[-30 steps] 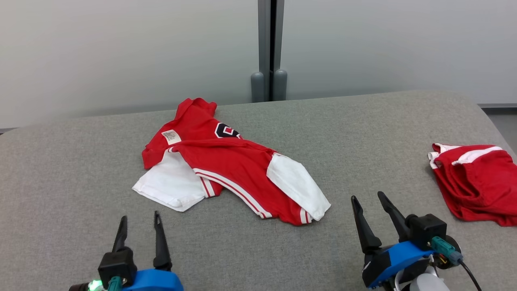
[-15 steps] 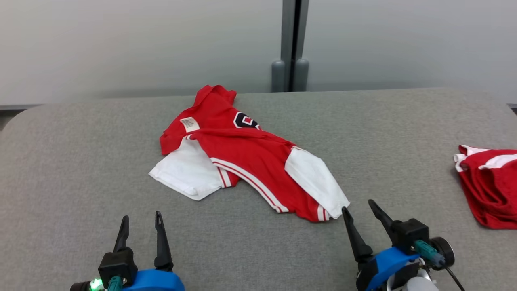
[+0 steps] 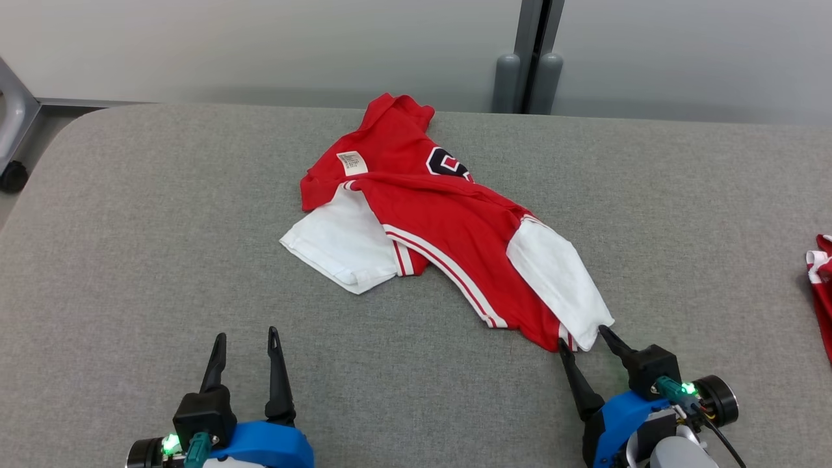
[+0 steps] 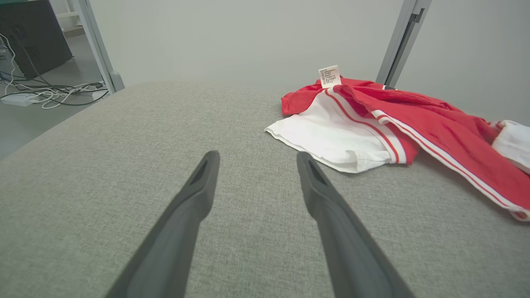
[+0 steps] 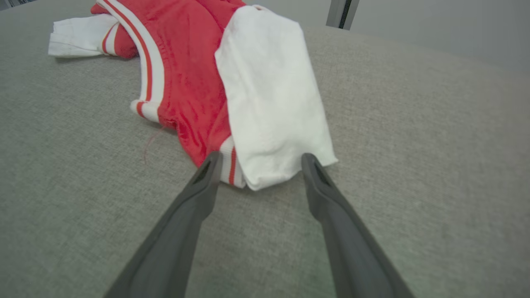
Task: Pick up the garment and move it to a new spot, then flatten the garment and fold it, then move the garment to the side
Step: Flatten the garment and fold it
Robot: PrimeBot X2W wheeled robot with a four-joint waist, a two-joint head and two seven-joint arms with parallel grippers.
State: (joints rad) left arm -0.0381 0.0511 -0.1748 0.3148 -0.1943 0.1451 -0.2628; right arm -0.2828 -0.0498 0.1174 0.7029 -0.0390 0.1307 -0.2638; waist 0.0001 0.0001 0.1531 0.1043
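Observation:
A red garment (image 3: 448, 221) with white sleeves and white stripes lies crumpled across the middle of the grey padded table (image 3: 130, 227); a label and a dark emblem show near its far end. My right gripper (image 3: 583, 337) stands open at the near tip of the right white sleeve (image 5: 269, 103), its fingertips on either side of the sleeve's end in the right wrist view. My left gripper (image 3: 247, 335) is open over bare table, well short of the left white sleeve (image 4: 331, 136).
A second red and white garment (image 3: 822, 286) pokes in at the table's right edge. A grey post (image 3: 530, 58) stands behind the table against the pale wall. Cables (image 4: 49, 91) and a frame leg lie on the floor beyond the table's far left corner.
The camera has swung left and down, so the whole scene shifted right. My right gripper has advanced from a gap short of the garment to the tip of the right white sleeve.

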